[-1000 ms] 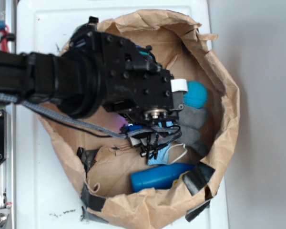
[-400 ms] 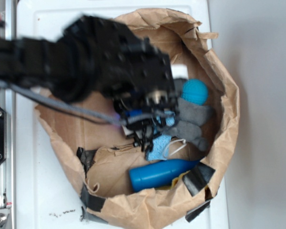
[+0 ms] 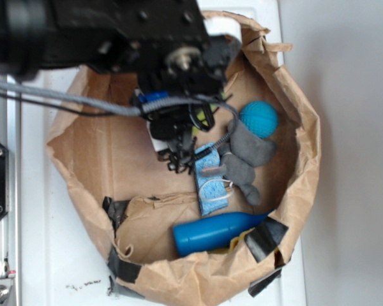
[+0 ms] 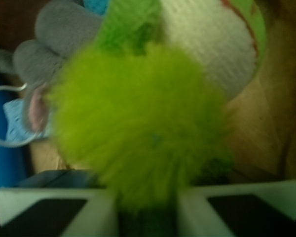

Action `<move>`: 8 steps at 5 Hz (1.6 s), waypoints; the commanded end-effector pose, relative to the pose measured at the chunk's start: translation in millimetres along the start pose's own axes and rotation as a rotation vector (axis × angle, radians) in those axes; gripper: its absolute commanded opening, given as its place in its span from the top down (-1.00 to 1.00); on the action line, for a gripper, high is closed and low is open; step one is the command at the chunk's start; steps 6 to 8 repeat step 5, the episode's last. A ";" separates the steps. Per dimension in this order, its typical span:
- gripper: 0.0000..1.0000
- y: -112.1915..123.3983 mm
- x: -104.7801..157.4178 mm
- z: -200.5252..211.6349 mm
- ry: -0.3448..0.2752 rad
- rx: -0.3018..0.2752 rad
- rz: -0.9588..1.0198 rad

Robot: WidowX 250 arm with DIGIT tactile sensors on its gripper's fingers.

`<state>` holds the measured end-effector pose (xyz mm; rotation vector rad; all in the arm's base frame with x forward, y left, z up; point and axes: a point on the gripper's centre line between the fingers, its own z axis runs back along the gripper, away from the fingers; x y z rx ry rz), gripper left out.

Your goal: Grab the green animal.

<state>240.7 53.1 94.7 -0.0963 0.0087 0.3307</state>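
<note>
Right, on my wrist feed the green animal [image 4: 138, 143] fills nearly the whole frame, a fuzzy lime blur with its whitish knitted head part up at the top right, and its lower fur dips straight into the gap between the two white fingers [image 4: 54, 210] of the end effector [image 4: 148, 210]. Those fingers sit tight against the fur on both sides, so I read the end effector as clenched on the green animal. From the exterior view the black arm [image 3: 102, 32] reaches in from the upper left over the brown paper bag [image 3: 300, 185], whose rolled rim is patched with black tape, and the bag sits on the white surface [image 3: 35, 242]. In that view I can actually spot only a sliver of the green toy; the arm's body and its cables cover the rest. Lying on the bag's floor I see a grey plush animal [image 3: 246, 156], with a teal ball [image 3: 259, 119] touching its upper edge, a light blue knitted piece [image 3: 209, 182] just beside it on the left, and a blue bottle [image 3: 217, 233] on its side near the lower rim. On the wrist feed the grey plush [image 4: 49, 49] shows at the upper left, behind the green fur.
</note>
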 end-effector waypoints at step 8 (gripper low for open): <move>1.00 -24.8 -18.6 62.4 -0.106 0.039 -0.065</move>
